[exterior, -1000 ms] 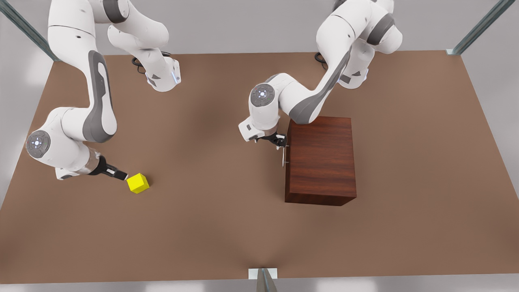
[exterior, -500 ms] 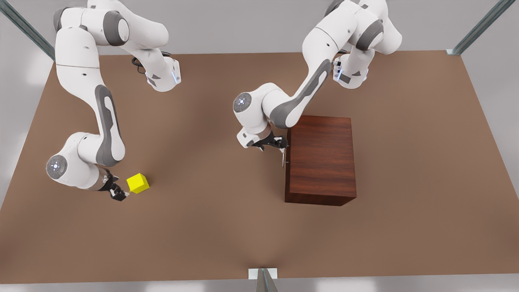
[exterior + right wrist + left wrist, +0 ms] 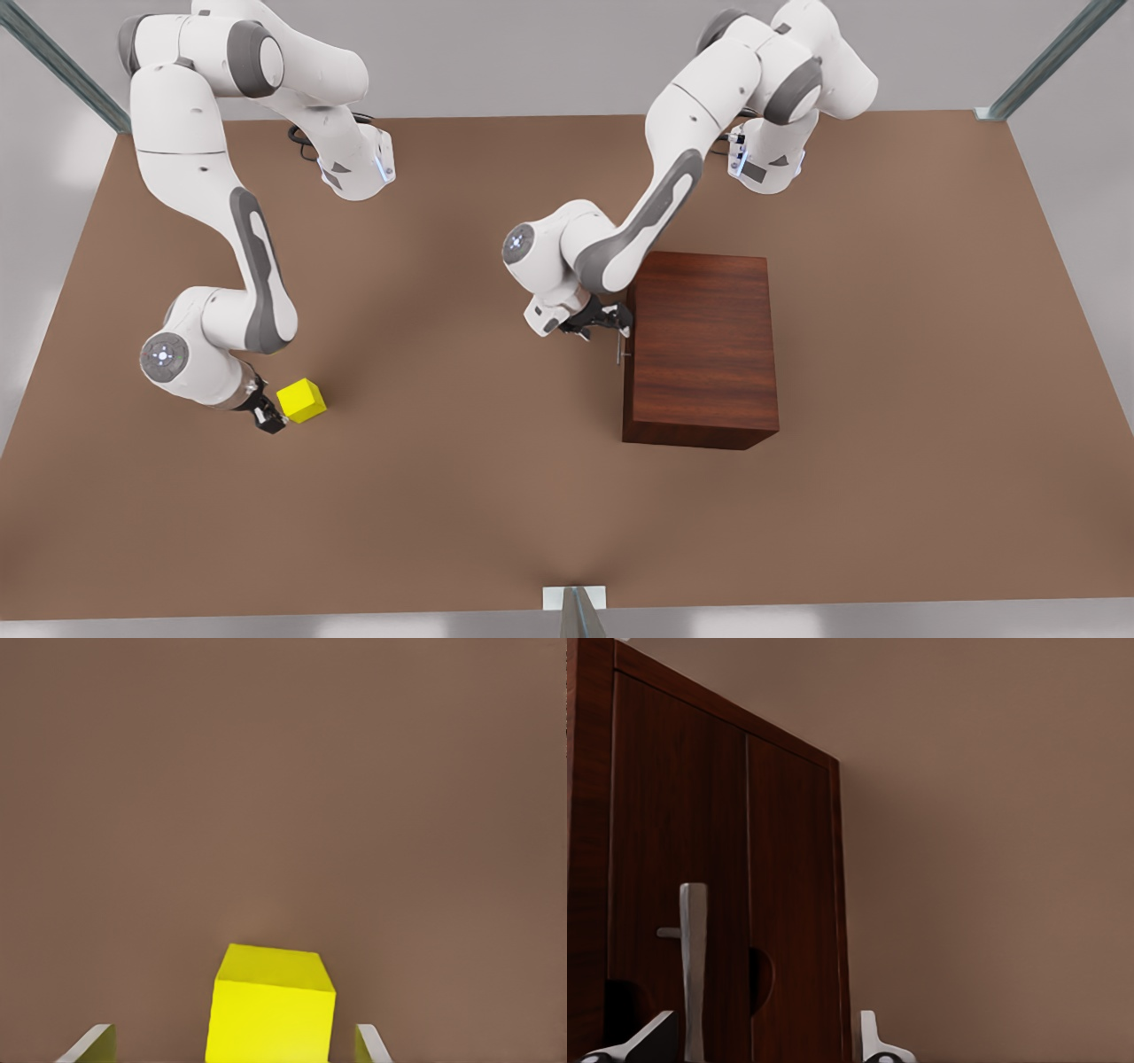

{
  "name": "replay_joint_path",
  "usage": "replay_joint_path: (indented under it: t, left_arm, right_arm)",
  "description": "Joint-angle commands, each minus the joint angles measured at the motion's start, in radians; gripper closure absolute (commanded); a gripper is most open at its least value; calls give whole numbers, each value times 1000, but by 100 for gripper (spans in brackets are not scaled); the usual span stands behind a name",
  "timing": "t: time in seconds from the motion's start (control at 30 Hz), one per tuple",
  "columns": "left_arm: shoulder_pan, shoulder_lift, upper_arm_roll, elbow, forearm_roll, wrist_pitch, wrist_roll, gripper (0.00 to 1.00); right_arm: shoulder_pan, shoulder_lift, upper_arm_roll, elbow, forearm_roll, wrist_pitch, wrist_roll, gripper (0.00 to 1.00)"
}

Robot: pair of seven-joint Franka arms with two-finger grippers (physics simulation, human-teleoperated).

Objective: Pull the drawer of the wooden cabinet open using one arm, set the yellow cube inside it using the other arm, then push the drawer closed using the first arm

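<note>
The wooden cabinet (image 3: 700, 346) stands right of centre on the table, and its drawer (image 3: 678, 815) is shut. A thin silver bar handle (image 3: 618, 347) sits on the face turned toward the front view's left. My left gripper (image 3: 611, 321) is right at that face and stands open; the handle (image 3: 694, 966) rises between its fingertips (image 3: 873, 1041). On the table at the front view's left lies the yellow cube (image 3: 301, 400). My right gripper (image 3: 270, 421) is low beside it and open, with the cube (image 3: 270, 1005) just ahead between its fingertips (image 3: 370, 1043), untouched.
The brown table (image 3: 496, 496) spreads wide between the cube and the cabinet. Both arm bases (image 3: 354, 168) stand at the far edge. Metal frame posts (image 3: 576, 611) mark the near edge and the corners.
The right arm swung its wrist round and brought its gripper close against the cube's left side. The left gripper slid a little along the cabinet's face toward the handle. Cube and cabinet stayed put.
</note>
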Motion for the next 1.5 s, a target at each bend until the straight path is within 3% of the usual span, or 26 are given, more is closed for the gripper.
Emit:
replay_joint_path:
  t: [0.0, 1.3, 1.47]
  left_arm:
    - [-2, 13, 0, 7, 5, 5, -183, 0]
    - [-99, 85, -6, 151, 5, 105, -212, 0]
    - [-105, 85, -8, 156, 3, 106, -221, 0]
  right_arm:
    - [0, 2, 1, -7, -21, 12, 111, 0]
    - [11, 80, 22, -94, 2, 162, 123, 0]
    - [9, 80, 21, -94, 2, 162, 120, 12]
